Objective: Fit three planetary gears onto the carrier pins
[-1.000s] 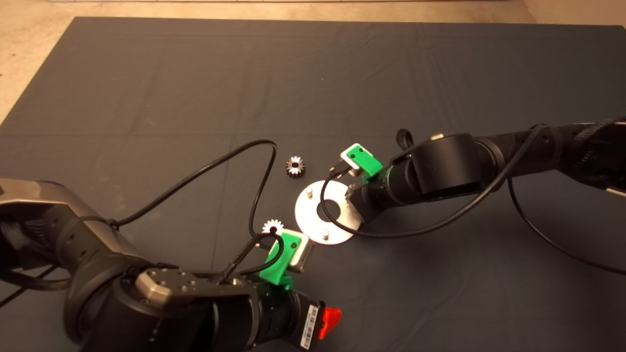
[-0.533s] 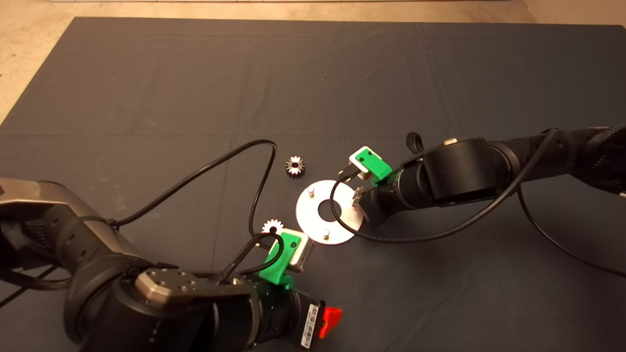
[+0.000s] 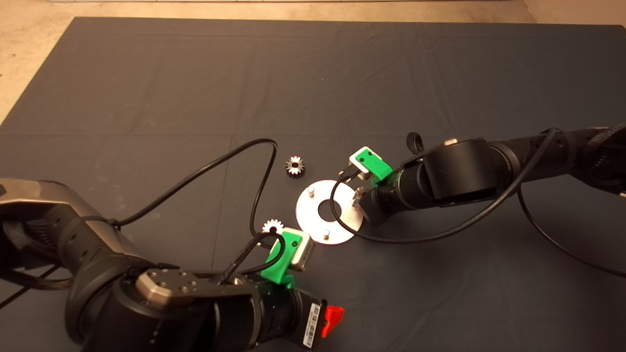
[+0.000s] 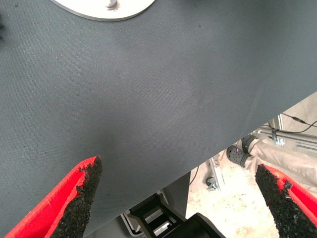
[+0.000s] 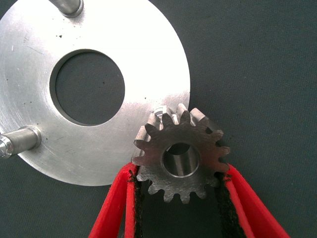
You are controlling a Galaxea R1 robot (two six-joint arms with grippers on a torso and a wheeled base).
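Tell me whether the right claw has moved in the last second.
Yes. The right claw, shut on a gear, pulled back toward the right edge of the head view, uncovering more of the carrier disc; most of that happened early.

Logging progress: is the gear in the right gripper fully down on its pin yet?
Not yet. The gear is held beside a pin, the right gripper shut on it.

Big dark mat (image 3: 146,88) spread over a table (image 3: 29,54). On the mat, near the middle: a round silver disc (image 3: 313,227) with short pins. Just left: one small gear (image 3: 295,166) farther back, another gear (image 3: 273,226) nearer.
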